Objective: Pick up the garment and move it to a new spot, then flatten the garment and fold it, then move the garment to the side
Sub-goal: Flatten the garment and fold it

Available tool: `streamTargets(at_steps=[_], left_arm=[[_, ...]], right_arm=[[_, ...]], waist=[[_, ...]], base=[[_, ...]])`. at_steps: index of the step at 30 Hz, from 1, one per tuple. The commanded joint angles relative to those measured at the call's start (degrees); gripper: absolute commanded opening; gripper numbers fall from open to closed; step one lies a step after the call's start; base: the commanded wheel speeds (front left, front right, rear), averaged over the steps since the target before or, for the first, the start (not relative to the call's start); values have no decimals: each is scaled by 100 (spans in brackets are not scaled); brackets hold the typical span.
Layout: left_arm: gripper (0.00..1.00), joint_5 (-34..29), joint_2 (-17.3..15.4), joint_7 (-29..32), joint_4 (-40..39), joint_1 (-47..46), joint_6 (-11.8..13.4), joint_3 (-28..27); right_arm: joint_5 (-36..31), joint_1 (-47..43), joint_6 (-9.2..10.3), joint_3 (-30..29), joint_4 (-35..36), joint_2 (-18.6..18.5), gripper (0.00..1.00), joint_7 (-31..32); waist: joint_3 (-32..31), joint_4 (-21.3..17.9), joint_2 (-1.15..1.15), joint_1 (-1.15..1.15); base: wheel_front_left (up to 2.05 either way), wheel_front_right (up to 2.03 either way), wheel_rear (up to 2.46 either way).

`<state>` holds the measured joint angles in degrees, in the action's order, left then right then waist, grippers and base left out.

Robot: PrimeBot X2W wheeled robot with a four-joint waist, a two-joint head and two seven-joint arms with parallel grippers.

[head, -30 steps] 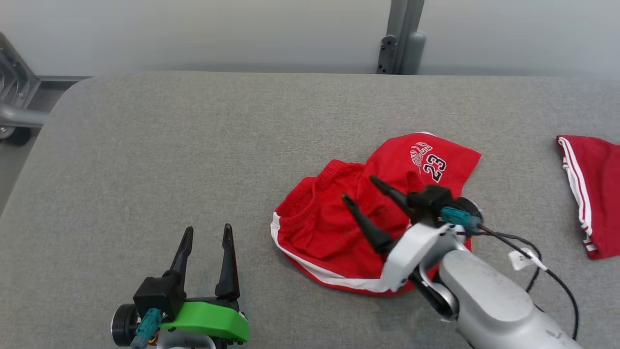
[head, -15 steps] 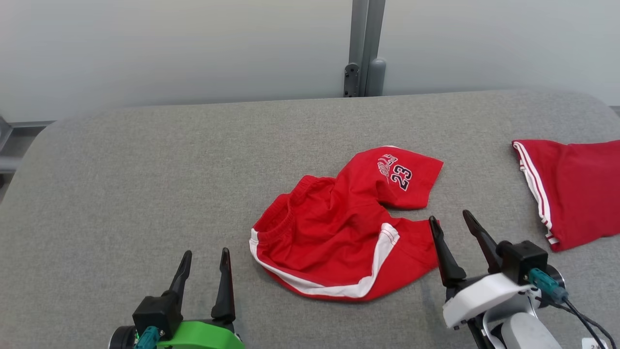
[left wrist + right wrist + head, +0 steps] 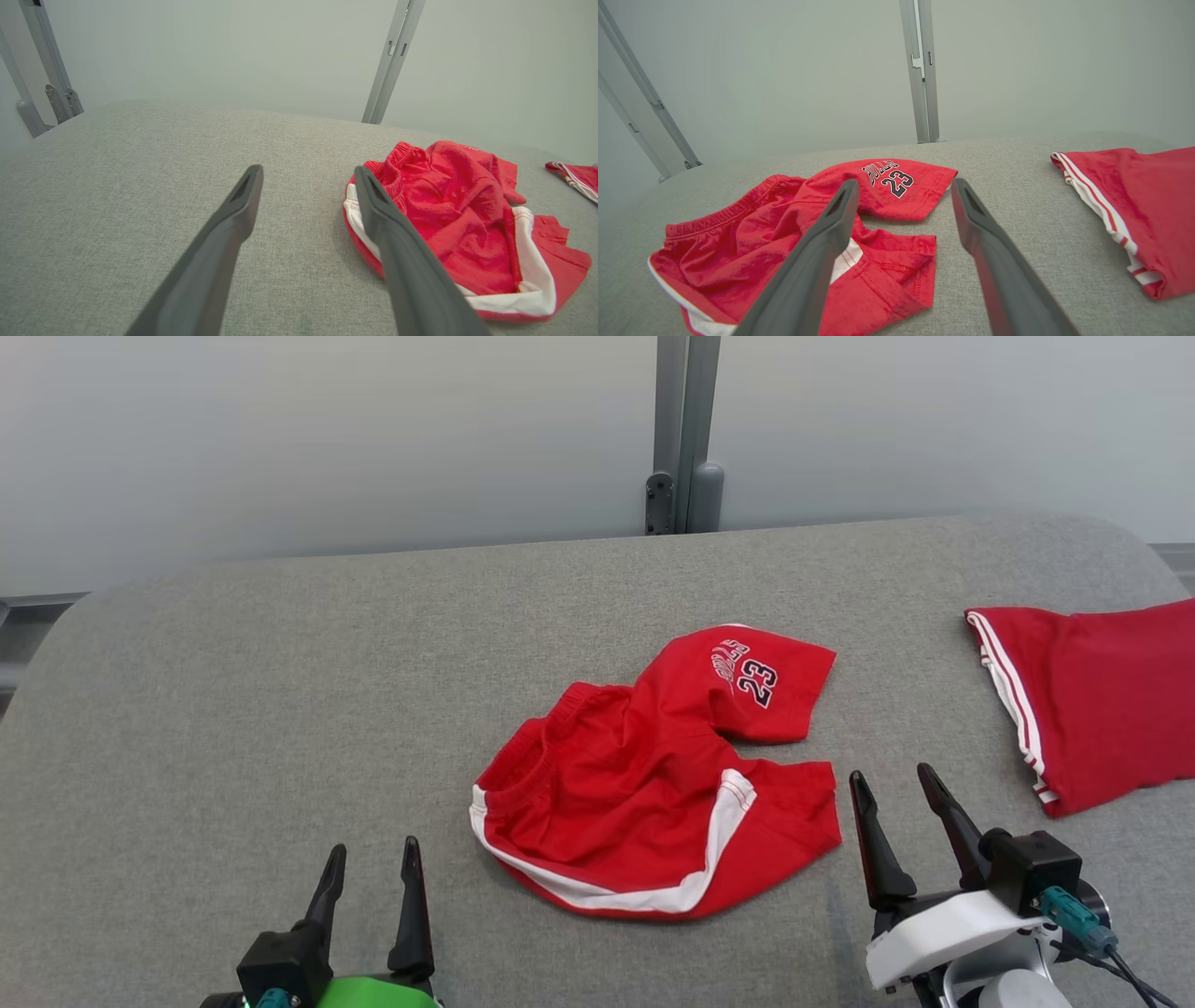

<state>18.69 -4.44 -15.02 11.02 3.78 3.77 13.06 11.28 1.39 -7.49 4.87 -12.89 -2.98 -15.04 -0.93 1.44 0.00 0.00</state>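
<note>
On the grey fabric-covered table (image 3: 280,709), near its middle, I see the red shorts (image 3: 635,793) lying crumpled. The waistband is toward the left, white trim runs along the near edge, and the leg printed "23" is folded toward the far side. My left gripper (image 3: 372,849) is over bare table by the front edge, apart from the shorts, fingers spread and empty. My right gripper (image 3: 890,773) sits just right of the shorts' near hem, fingers likewise apart, holding nothing. A second red garment (image 3: 1092,700) with white stripes lies at the table's right edge. A grey post (image 3: 686,429) stands behind.
</note>
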Motion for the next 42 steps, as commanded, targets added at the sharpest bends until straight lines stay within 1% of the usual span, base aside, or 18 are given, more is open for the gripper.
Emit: streamTargets(at_steps=[1,11,14,19,23,25,29,33,38,42], left_arm=[[100,-20,10,-19,-24,69,-34,-20],[100,-118,48,-19,58,-18,-94,-46],[100,-168,22,-18,132,-111,-147,-8],[100,-367,-217,105,318,-415,-363,205],[100,-535,-486,402,505,-811,-573,369],[100,-610,-562,531,624,-1009,-661,458],[100,-646,-586,729,856,-1338,-881,735],[100,-598,-539,840,1099,-1637,-1028,1057],[100,-558,-459,913,1516,-2037,-1082,1395],[100,-572,-429,1047,1993,-2368,-1110,1622]], right_arm=[[-46,-57,0,-2,32,-3,100,-17],[33,-12,0,20,134,4,100,-17],[27,-14,0,11,161,5,100,-18],[33,3,0,-2,167,5,100,-18],[33,61,0,24,139,5,100,-18],[44,100,0,57,126,5,100,-17],[67,137,0,113,104,5,100,-18],[54,169,0,108,91,4,100,-17],[34,242,0,131,61,5,100,-17],[39,286,0,181,23,4,100,-17]], waist=[[0,8,0,0],[32,28,0,0],[45,13,0,0],[69,-14,0,0],[111,-47,0,0],[145,-72,0,0],[208,-123,0,0],[269,-157,0,0],[331,-204,0,0],[381,-260,0,0]], base=[[0,0,0],[0,0,0],[0,0,0],[0,0,0],[0,0,0],[0,0,0],[0,0,0],[0,0,0],[0,0,0],[0,0,0]])
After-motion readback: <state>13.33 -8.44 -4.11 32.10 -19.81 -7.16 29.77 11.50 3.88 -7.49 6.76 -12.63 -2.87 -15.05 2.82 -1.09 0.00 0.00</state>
